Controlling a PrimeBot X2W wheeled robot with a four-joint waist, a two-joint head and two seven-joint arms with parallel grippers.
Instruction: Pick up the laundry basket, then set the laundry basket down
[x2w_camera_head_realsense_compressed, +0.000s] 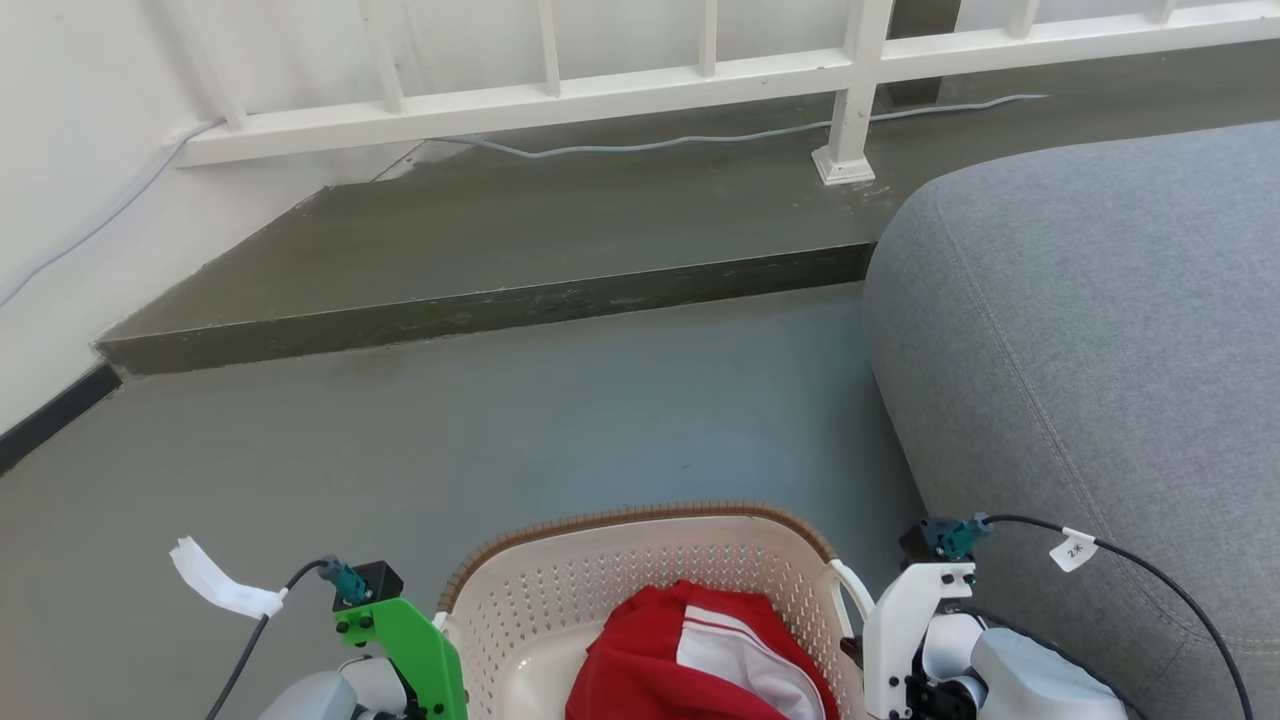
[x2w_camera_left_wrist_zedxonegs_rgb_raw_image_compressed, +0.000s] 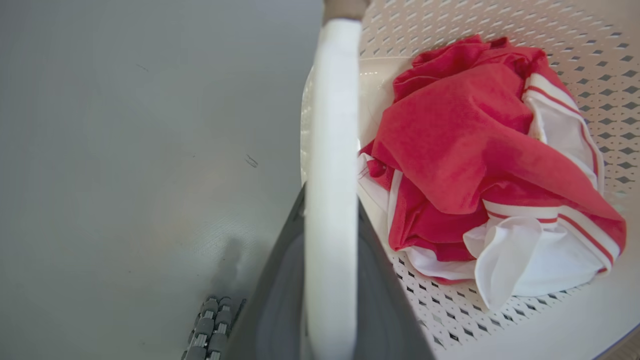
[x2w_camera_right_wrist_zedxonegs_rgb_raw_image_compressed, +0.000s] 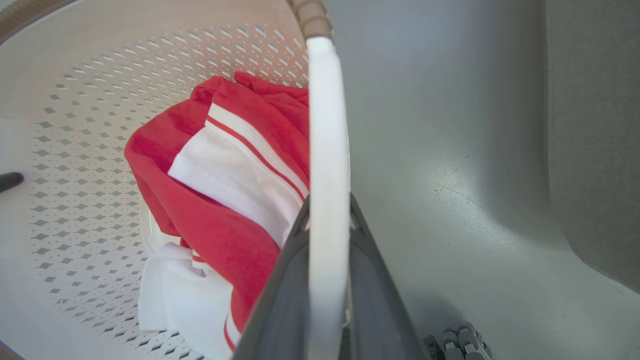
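Observation:
The laundry basket (x2w_camera_head_realsense_compressed: 560, 585), cream and perforated with a brown woven rim, hangs between my two arms at the bottom of the head view, seemingly off the floor. A red and white garment (x2w_camera_head_realsense_compressed: 690, 655) lies crumpled inside. In the left wrist view my left gripper (x2w_camera_left_wrist_zedxonegs_rgb_raw_image_compressed: 331, 225) is shut on the basket's white side handle (x2w_camera_left_wrist_zedxonegs_rgb_raw_image_compressed: 332, 115), with a dark finger (x2w_camera_left_wrist_zedxonegs_rgb_raw_image_compressed: 275, 295) on each side. My right gripper (x2w_camera_right_wrist_zedxonegs_rgb_raw_image_compressed: 327, 220) is shut the same way on the other white handle (x2w_camera_right_wrist_zedxonegs_rgb_raw_image_compressed: 327, 125). The garment (x2w_camera_left_wrist_zedxonegs_rgb_raw_image_compressed: 465, 145) (x2w_camera_right_wrist_zedxonegs_rgb_raw_image_compressed: 225, 170) shows in both wrist views.
A large grey cushioned seat (x2w_camera_head_realsense_compressed: 1080, 330) stands close on the right. Grey floor (x2w_camera_head_realsense_compressed: 500, 430) stretches ahead to a raised dark step (x2w_camera_head_realsense_compressed: 480, 310), with a white railing (x2w_camera_head_realsense_compressed: 850, 110) and a cable behind it. A white wall (x2w_camera_head_realsense_compressed: 80, 200) closes the left.

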